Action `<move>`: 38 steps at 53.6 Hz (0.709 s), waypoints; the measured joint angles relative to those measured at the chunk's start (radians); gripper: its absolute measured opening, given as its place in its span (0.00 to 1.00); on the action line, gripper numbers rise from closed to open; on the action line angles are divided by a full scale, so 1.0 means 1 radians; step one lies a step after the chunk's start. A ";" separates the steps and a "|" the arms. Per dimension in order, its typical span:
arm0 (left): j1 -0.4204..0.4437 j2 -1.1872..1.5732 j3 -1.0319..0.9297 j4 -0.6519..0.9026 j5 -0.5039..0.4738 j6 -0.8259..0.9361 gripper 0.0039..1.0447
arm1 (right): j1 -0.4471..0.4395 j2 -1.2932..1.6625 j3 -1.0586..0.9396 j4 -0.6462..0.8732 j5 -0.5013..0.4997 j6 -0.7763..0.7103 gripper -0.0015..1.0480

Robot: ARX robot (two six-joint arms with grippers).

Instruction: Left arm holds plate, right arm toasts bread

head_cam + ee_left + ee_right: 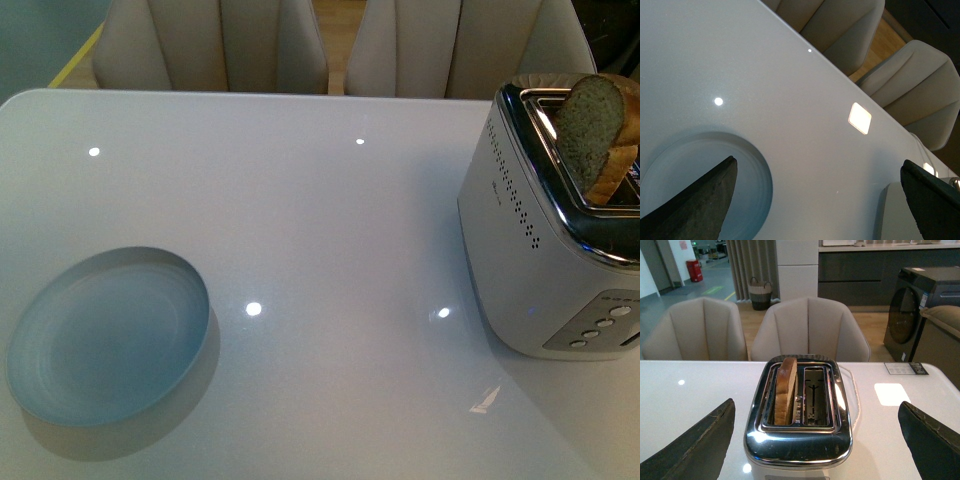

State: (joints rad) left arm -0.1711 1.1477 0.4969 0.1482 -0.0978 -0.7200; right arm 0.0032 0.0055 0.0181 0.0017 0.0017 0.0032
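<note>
The pale blue-grey plate [108,335] lies empty on the white table at the front left; it also shows in the left wrist view [700,175]. The bread [595,130] stands upright in a slot of the silver toaster [545,260] at the right, its top sticking out. In the right wrist view the bread [786,390] sits in one slot of the toaster [800,435]; the other slot is empty. My left gripper [817,200] is open above the table beside the plate. My right gripper [815,440] is open, held back on the near side of the toaster, facing it. Neither arm shows in the front view.
Beige chairs [220,40] stand along the table's far edge [250,92]. A dark washing machine [920,310] and a woven basket [761,292] stand beyond. A white lamp reflection lies on the table to the right of the toaster.
</note>
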 joint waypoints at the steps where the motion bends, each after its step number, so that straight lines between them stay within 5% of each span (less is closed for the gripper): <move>1: 0.000 0.000 0.000 0.000 0.000 0.000 0.93 | 0.000 0.000 0.000 0.000 0.000 0.000 0.91; 16: -0.001 0.001 -0.001 0.010 -0.007 0.003 0.93 | 0.000 0.000 0.000 0.000 0.000 0.000 0.91; 26: 0.020 -0.004 -0.220 0.644 -0.047 0.463 0.64 | 0.000 0.000 0.000 0.000 0.000 0.000 0.91; 38: 0.066 -0.148 -0.333 0.676 -0.002 0.678 0.25 | 0.000 -0.001 0.000 0.000 0.000 0.000 0.91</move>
State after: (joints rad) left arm -0.1047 0.9993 0.1642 0.8246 -0.1001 -0.0418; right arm 0.0032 0.0048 0.0181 0.0013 0.0017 0.0032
